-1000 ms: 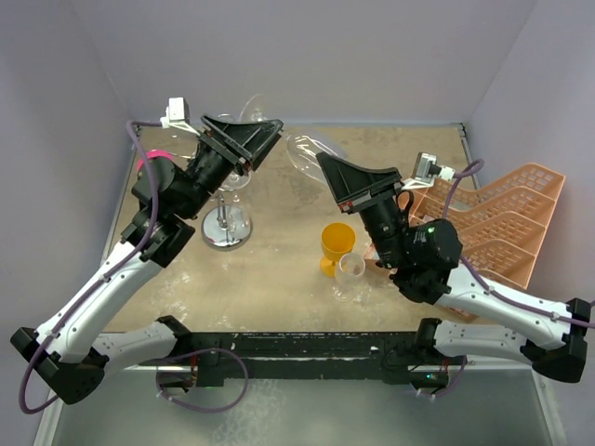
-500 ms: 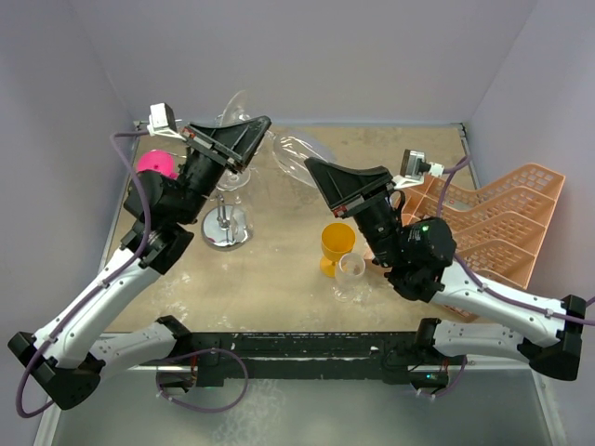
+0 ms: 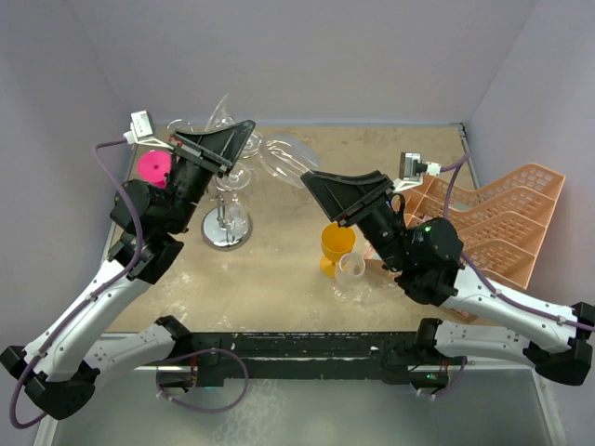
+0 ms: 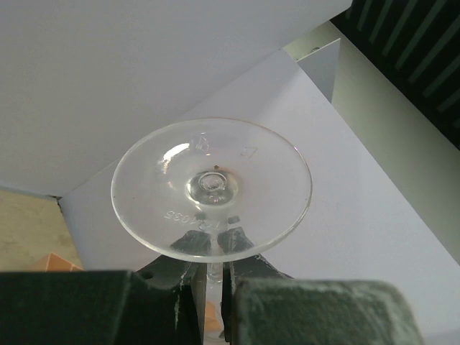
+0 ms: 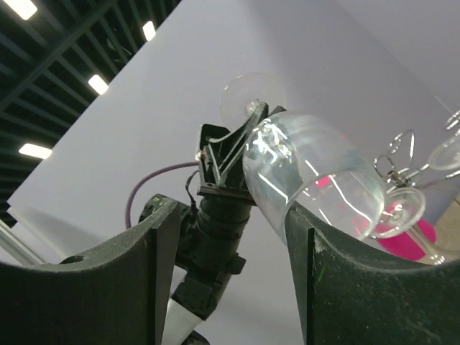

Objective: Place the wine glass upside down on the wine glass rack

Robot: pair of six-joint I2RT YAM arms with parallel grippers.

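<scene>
Wine glass [image 3: 284, 153], one aloft, one chrome rack [image 3: 225, 229]

Plain pale lilac-grey panel walls [image 3: 307, 56] close in the sandy tan, mottled tabletop [image 3: 279, 269] on three sides, a dull grey metal ledge [image 3: 307, 418] runs along its near edge, and overhead a dark slatted ceiling [image 5: 65, 43] carries bright strip lights [image 5: 99, 84].

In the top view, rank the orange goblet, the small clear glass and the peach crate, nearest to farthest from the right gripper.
From the right gripper:
1. Orange goblet, just toward the bases.
2. Small clear glass, beside the goblet.
3. Peach crate, far right.
</scene>
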